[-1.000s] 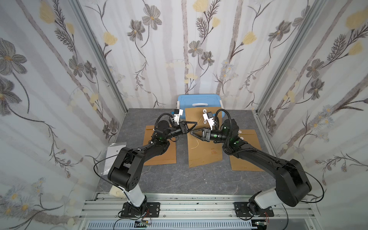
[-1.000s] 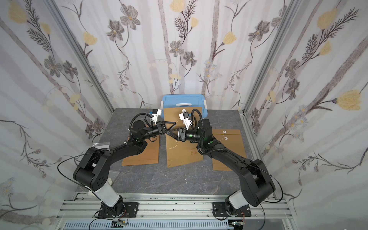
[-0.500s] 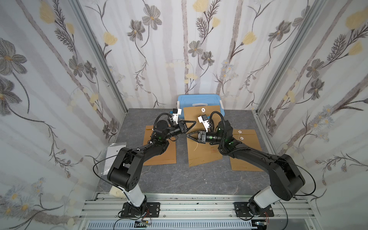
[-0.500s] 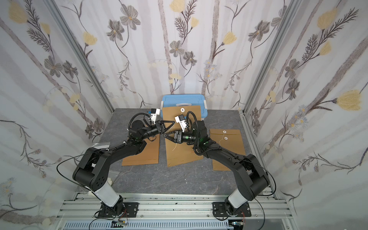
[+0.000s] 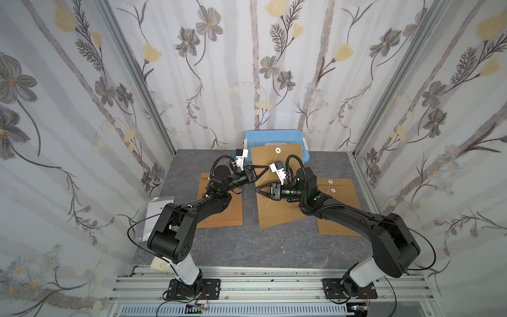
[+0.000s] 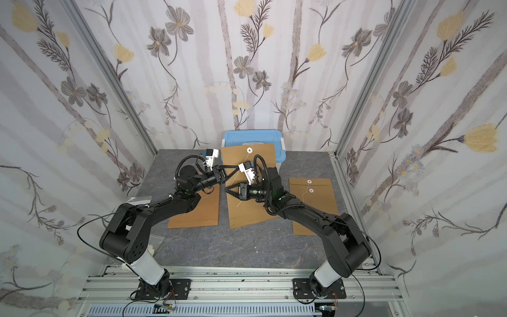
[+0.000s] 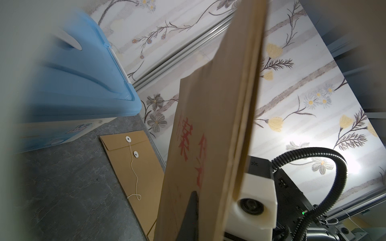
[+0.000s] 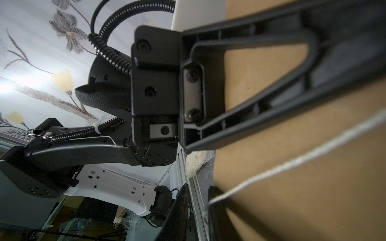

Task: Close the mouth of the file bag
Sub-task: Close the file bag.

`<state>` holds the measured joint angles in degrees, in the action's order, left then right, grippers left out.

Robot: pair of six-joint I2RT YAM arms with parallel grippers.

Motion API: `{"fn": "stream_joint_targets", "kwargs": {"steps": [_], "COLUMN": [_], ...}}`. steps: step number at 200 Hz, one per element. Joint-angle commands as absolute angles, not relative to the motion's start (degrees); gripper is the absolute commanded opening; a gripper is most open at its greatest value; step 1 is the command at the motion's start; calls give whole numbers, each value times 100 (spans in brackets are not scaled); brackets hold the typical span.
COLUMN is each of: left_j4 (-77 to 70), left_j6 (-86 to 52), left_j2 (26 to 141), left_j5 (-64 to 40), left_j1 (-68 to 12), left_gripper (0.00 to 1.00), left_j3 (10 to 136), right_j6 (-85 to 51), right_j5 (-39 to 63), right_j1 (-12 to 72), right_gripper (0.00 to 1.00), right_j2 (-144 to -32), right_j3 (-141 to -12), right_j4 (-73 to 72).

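The middle file bag (image 5: 274,211) is held up above the grey worktop (image 5: 260,247) by the left gripper, its open flap end in front of the blue storage box (image 5: 274,137). The left gripper (image 5: 267,167) has its jaws clamped on the bag's edge nearest the left arm, just below the flap. The right gripper (image 5: 257,189) reaches across the bag's face, jaws a narrow gap apart, with the white string (image 8: 292,167) running between them. A second file bag (image 5: 236,216) and a third file bag (image 5: 345,197) lie flat on either side
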<state>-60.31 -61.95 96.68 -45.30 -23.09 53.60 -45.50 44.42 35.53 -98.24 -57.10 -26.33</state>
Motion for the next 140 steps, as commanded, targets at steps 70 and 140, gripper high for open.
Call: {"fn": "stream_joint_targets", "kwargs": {"steps": [70,140], "left_j4": [-6283,-6868], "left_j6": [-6308,-6757], "left_j2": [9551,9746], "left_j5": [-4523,-4611], "left_j1": [-2250,-2218], "left_gripper": [0,0], "left_j3": [5362,5396], "right_j6": [-3917,-4209], "right_j5": [3507,3390], "right_j1": [3629,3590], "right_gripper": [1,0], "right_j2": [-9401,-9254], "right_j3": [-5648,-5520], "right_j4": [-1451,-1306]}}
